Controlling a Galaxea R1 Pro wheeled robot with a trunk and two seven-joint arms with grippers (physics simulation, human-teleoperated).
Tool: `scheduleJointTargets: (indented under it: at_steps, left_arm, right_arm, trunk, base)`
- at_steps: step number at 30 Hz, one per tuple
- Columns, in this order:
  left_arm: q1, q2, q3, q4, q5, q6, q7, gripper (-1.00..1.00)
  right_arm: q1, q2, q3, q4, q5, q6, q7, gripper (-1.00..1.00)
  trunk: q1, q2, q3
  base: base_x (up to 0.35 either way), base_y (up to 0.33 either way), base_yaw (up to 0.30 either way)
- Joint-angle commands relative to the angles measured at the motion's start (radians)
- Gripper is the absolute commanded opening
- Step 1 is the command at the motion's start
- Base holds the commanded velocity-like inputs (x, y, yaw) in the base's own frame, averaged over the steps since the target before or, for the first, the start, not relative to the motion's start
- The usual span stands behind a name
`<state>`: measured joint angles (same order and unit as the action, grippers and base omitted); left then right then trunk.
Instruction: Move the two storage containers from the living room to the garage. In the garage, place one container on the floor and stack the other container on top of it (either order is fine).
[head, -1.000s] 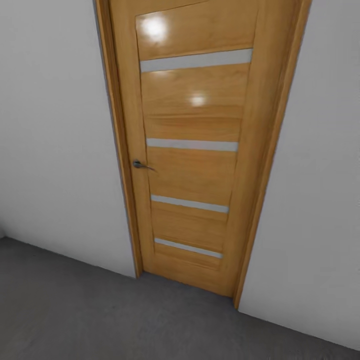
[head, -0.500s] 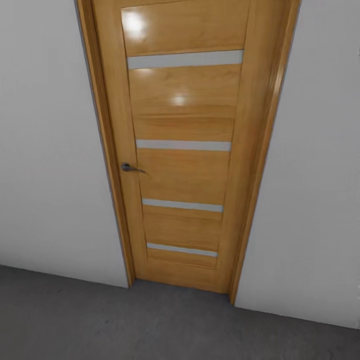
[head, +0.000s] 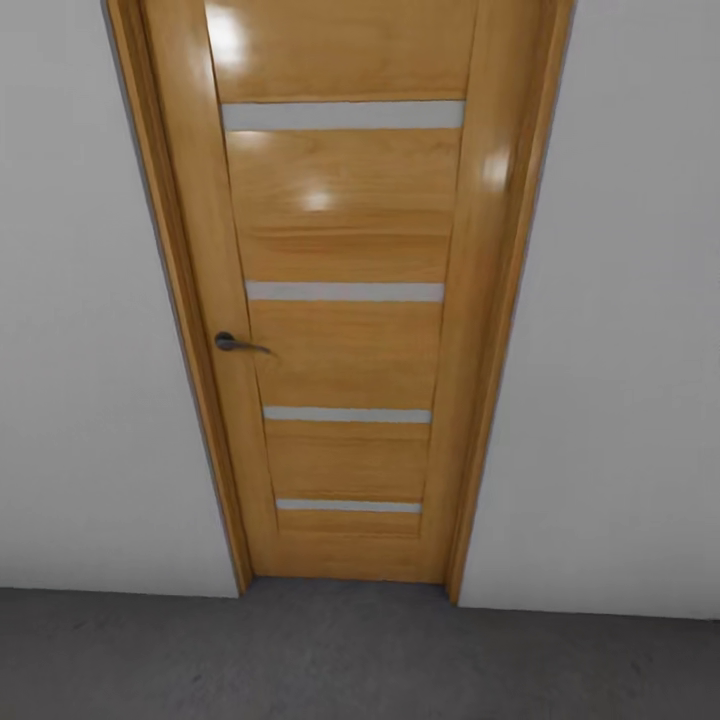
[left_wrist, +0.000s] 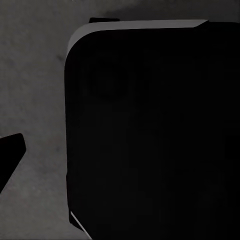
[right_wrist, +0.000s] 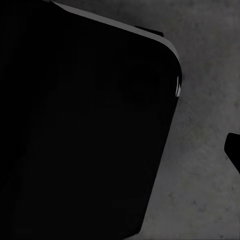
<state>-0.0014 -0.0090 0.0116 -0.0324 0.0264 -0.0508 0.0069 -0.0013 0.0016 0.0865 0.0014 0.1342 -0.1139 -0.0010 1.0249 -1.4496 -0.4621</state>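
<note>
The two storage containers are out of view, and so is the living room. I face a wall of the garage with a shut wooden door (head: 340, 330) and the dark grey floor (head: 350, 660) at its foot. In the left wrist view a dark fingertip (left_wrist: 9, 155) juts in over the floor (left_wrist: 35, 75), beside a large black rounded body (left_wrist: 150, 135). The right wrist view has a similar dark fingertip (right_wrist: 234, 150) over the floor (right_wrist: 210, 100), next to a black body (right_wrist: 80, 125). Nothing sits at either tip.
The door has several pale horizontal strips and a dark metal handle (head: 235, 344) on its left side. Pale grey wall (head: 80, 350) flanks the wooden frame on the left, and more wall (head: 620, 350) on the right. Bare floor runs along the wall's base.
The whole head picture has shifted: the door now sits further left and is seen more squarely, so the camera has turned. The door itself stays shut.
</note>
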Motion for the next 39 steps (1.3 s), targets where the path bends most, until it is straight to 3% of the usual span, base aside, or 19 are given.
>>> scheduleJointTargets:
  at_steps: [1,14,24,27,28,30,39]
  left_arm:
    - [0.0,0.0,0.001,0.0,0.003,-0.003,0.001,1.0]
    - [0.0,0.0,0.001,0.0,0.003,-0.003,0.001,1.0]
    - [0.0,0.0,0.002,0.0,0.007,-0.003,0.002,1.0]
    - [0.0,0.0,0.002,0.0,0.032,-0.003,0.002,1.0]
    - [0.0,0.0,0.001,0.0,0.061,-0.003,0.002,1.0]
    - [0.0,0.0,0.0,0.001,0.084,-0.003,0.002,1.0]
    - [0.0,0.0,-0.001,0.0,0.094,-0.004,0.001,1.0]
  right_arm:
    - [0.0,0.0,0.008,0.0,0.002,-0.003,0.0,1.0]
    - [0.0,-0.003,0.016,0.0,0.013,0.0,-0.005,1.0]
    - [0.0,-0.004,0.016,0.0,0.013,0.0,-0.005,1.0]
    - [0.0,-0.003,0.016,0.0,0.013,0.0,-0.005,1.0]
    - [0.0,-0.003,0.016,0.0,0.013,0.0,-0.005,1.0]
    - [0.0,-0.003,0.016,0.0,0.013,0.001,-0.005,1.0]
    - [0.0,-0.003,0.016,0.0,0.013,0.0,-0.005,1.0]
  trunk:
    - [0.0,0.0,-0.001]
    - [0.0,0.0,-0.001]
    - [0.0,0.0,-0.001]
    - [0.0,0.0,-0.001]
    - [0.0,0.0,-0.001]
    - [0.0,0.0,-0.001]
    - [0.0,0.0,-0.001]
  base:
    - [0.034,0.05,-0.09]
    - [0.023,0.009,-0.015]
    - [0.249,0.0,0.0]
    - [0.315,0.0,0.0]
    - [0.318,0.0,0.0]
    - [0.256,0.0,0.0]
    - [0.047,0.0,0.0]
